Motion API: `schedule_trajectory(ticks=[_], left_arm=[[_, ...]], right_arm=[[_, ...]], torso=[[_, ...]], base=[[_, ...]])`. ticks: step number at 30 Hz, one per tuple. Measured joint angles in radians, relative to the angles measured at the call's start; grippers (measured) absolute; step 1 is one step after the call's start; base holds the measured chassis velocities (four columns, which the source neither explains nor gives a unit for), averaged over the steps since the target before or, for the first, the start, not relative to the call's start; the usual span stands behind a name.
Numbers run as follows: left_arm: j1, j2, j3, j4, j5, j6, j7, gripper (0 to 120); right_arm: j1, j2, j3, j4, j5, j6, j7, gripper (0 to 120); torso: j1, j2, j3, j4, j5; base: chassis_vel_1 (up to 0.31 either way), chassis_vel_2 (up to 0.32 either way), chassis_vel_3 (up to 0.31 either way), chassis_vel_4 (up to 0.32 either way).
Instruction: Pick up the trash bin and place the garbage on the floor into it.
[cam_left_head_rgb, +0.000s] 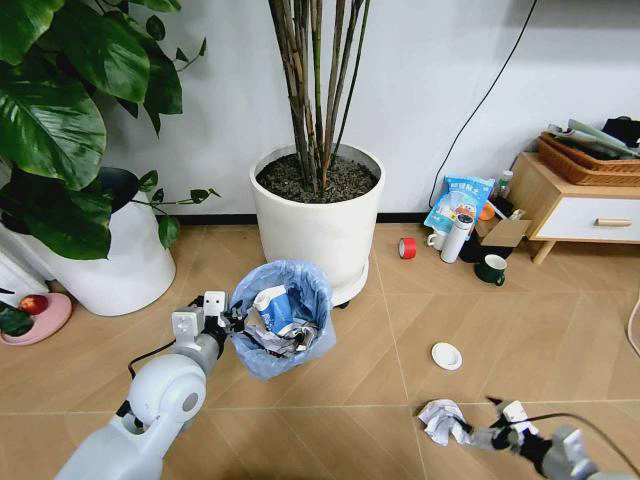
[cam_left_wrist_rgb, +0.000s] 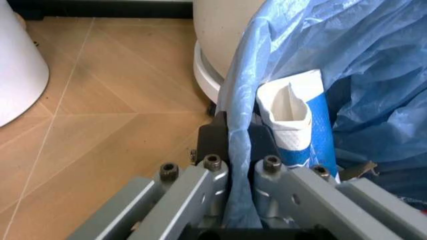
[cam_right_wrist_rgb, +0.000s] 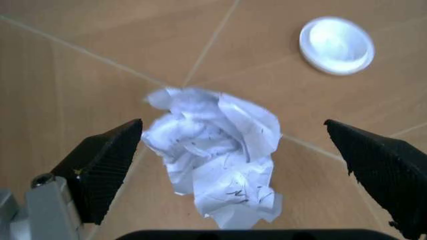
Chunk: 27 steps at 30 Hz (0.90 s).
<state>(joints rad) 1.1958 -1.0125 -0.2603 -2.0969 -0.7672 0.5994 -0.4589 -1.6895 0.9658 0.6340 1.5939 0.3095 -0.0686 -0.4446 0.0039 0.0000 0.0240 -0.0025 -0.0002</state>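
Item: trash bin (cam_left_head_rgb: 280, 318), small, lined with a crinkly light-blue bag (cam_left_wrist_rgb: 347, 60). Location: sitting on or just above the wooden floor (cam_left_head_rgb: 380, 380), just in front of the large white planter (cam_left_head_rgb: 318, 225); whether it is lifted clear cannot be told. The left end effector (cam_left_head_rgb: 222, 322) is clamping the rim, its jaws closed with the bag film and the dark bin wall pinched between them. This edge grip is probably keeping the mouth open and facing up for loading. A blue-white carton (cam_left_wrist_rgb: 293, 122) is standing inside, alongside crumpled scraps.

Item: crumpled white paper (cam_right_wrist_rgb: 217, 150), lying on the floor well to the right of the bin. The right end effector (cam_right_wrist_rgb: 243, 170) is hovering low over it with jaws spread wide, one dark fingertip (cam_right_wrist_rgb: 107, 165) at each flank, neither touching. The stance appears to be lining up a pinch across the wad's width.

Item: white round lid (cam_left_head_rgb: 447, 356), lying flat on the floor near the paper, untouched.

Other stock: red tape roll (cam_left_head_rgb: 407, 247) and green mug (cam_left_head_rgb: 491, 268) by the low cabinet (cam_left_head_rgb: 580, 205); not litter.

Status: collection partly done, judging by the contents; paper and lid outstanding.
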Motion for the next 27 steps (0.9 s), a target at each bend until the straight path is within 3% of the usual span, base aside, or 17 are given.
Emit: schedule_trajectory(ticks=[11, 20, 23, 25, 27], left_arm=[[0.017, 0.012, -0.006, -0.014, 0.001, -0.001, -0.006, 0], [0.014, 0.012, -0.006, -0.014, -0.001, -0.002, -0.008, 0], [0.014, 0.012, -0.006, -0.013, -0.002, -0.002, -0.008, 0], [0.013, 0.012, -0.006, -0.012, -0.002, -0.002, -0.009, 0], [0.013, 0.012, -0.006, -0.012, -0.003, -0.003, -0.009, 0]], right_arm=[[0.161, 0.026, -0.141, -0.160, -0.030, -0.018, 0.062, 100], [0.224, 0.047, -0.190, -0.226, -0.032, -0.018, 0.083, 98], [0.240, 0.051, -0.200, -0.247, -0.032, -0.014, 0.085, 93], [0.257, 0.059, -0.209, -0.274, -0.032, -0.009, 0.090, 79], [0.259, 0.060, -0.211, -0.279, -0.032, -0.008, 0.091, 76]], torso=[[0.000, 0.000, 0.000, 0.0003, -0.0008], [0.000, 0.000, 0.000, 0.0003, -0.0003], [0.000, 0.000, 0.000, 0.0002, -0.0010], [0.000, 0.000, 0.000, 0.0002, -0.0007], [0.000, 0.000, 0.000, 0.0002, -0.0008]], base=[[0.000, 0.000, 0.000, 0.000], [0.000, 0.000, 0.000, 0.000], [0.000, 0.000, 0.000, 0.000], [0.000, 0.000, 0.000, 0.000], [0.000, 0.000, 0.000, 0.000]])
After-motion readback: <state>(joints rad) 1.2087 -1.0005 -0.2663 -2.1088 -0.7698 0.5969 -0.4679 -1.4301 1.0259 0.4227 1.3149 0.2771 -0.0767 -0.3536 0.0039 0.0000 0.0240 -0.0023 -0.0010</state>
